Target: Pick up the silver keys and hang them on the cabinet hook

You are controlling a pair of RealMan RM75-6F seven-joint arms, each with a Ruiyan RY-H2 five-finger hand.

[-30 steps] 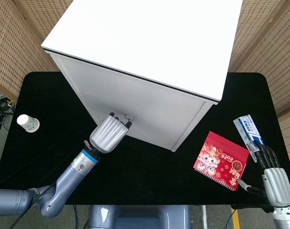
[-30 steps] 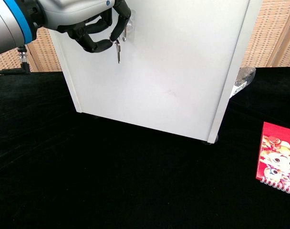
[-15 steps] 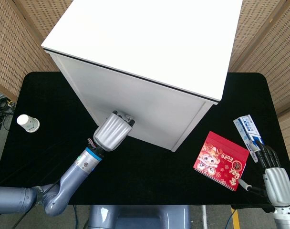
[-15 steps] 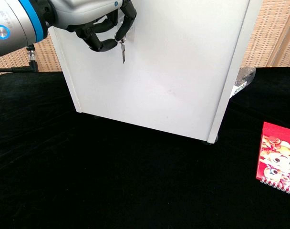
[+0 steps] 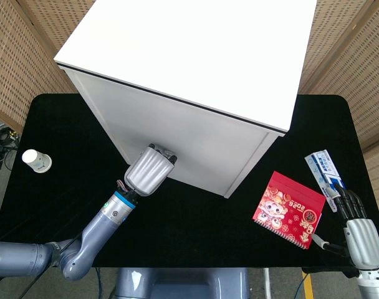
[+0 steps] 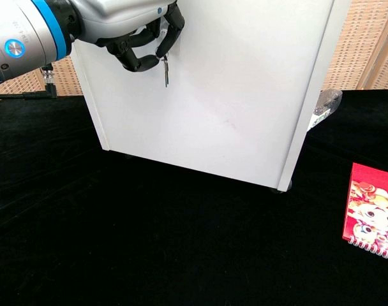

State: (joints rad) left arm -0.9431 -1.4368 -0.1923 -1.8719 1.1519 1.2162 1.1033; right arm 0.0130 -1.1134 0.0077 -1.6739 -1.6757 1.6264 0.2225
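Head view: a white cabinet [image 5: 196, 87] fills the middle of the black table [image 5: 196, 230], with a paper cup [image 5: 36, 161] far left, a red notebook [image 5: 289, 208] to the right and a blue-white box [image 5: 323, 169] beyond it. Against the cabinet front, the left hand [image 6: 127, 29] curls its fingers [image 6: 171, 29] around the keys [image 6: 166, 69], one hanging below. The right hand [image 5: 359, 233] rests spread near the table's right edge, holding nothing.

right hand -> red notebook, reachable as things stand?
Probably yes. The right hand lies open at the table's near right edge, and the red notebook lies just to its left on bare black cloth, nothing between them. The hand's thumb is by the notebook's near corner.
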